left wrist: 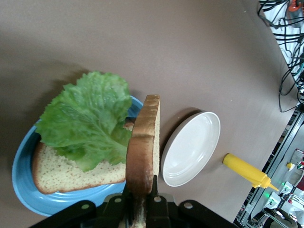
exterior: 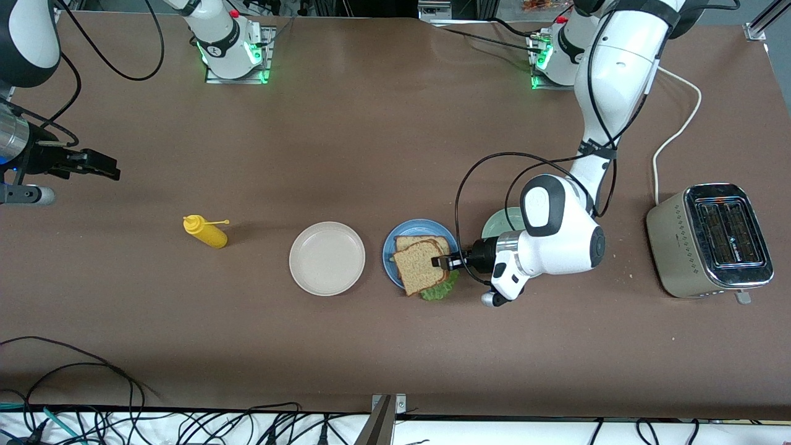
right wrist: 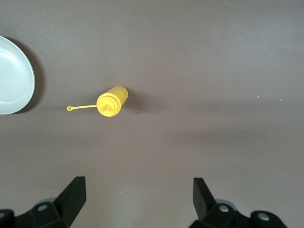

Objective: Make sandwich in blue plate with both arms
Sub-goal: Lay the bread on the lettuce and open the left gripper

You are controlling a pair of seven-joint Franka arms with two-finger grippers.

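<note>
We see the left gripper (exterior: 446, 261) clenched on a top bread slice (left wrist: 142, 152), held edge-on over the blue plate (exterior: 392, 246), hiding part of the lettuce (left wrist: 88, 118) and lower slice (left wrist: 66, 173) beneath. Our right gripper (right wrist: 137, 197) waits spread wide above bare table (exterior: 371, 123), its body cut off.

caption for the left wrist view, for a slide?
Left gripper holds the top bread slice above lettuce and bottom slice on the blue plate.

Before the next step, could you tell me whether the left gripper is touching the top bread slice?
Touching: in the left wrist view, the left gripper is clamped on the bread slice edge, held over the lettuce.
</note>
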